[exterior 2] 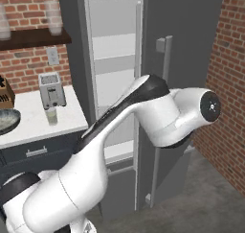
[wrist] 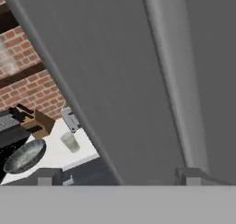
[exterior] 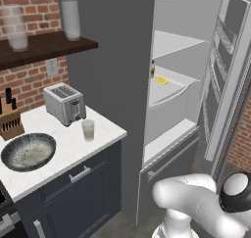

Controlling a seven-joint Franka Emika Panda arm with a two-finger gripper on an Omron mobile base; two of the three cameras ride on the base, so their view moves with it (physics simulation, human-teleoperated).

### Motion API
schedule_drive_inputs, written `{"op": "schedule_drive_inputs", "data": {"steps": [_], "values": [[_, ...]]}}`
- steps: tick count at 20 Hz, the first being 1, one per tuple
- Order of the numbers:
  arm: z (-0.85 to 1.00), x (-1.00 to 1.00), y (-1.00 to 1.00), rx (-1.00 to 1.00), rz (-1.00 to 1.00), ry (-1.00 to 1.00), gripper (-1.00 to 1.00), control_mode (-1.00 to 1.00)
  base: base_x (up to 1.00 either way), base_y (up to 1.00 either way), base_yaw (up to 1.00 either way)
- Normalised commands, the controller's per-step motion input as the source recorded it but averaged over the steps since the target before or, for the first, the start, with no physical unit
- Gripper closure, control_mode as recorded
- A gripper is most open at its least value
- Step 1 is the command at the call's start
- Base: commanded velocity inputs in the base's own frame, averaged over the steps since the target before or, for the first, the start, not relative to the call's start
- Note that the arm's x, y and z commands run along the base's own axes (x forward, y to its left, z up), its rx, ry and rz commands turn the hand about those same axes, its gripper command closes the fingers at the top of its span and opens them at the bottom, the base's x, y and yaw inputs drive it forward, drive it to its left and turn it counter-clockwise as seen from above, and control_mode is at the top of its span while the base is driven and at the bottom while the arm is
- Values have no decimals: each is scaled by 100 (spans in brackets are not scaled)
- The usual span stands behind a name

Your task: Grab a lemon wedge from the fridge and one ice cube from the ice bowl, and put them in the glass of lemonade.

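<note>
The fridge [exterior: 122,60] stands open, its door [exterior: 230,75] swung out to the right. On a pale middle shelf lies the lemon wedge [exterior: 162,80], small and bright yellow. The glass of lemonade [exterior: 88,130] stands on the white counter, with the ice bowl [exterior: 28,151] left of it near the front edge. In the hand view my gripper [wrist: 120,177] is open, its fingertips [wrist: 50,176] wide apart, close against the grey fridge door [wrist: 120,80] beside its bar handle [wrist: 170,80]. Past the door's edge I see the glass [wrist: 70,141] and bowl [wrist: 25,156].
A toaster [exterior: 63,104] and a knife block [exterior: 10,122] stand at the back of the counter [exterior: 105,129]. Tall frosted glasses [exterior: 71,19] sit on a wooden wall shelf. A small orange jar [exterior: 152,68] stands by the lemon wedge. My arm [exterior 2: 143,112] crosses the fridge front.
</note>
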Motion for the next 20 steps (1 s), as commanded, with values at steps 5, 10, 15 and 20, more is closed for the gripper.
{"op": "schedule_drive_inputs", "data": {"steps": [5,10,15,20], "values": [[76,-13,94,-21,-16,-2,-100,-100,0,0,0],[63,0,100,-31,-23,0,-100,-100,0,0,0],[1,68,77,-49,-36,21,-100,-100,0,0,0],[-9,100,35,-52,-42,40,-100,-100,0,0,0]]}}
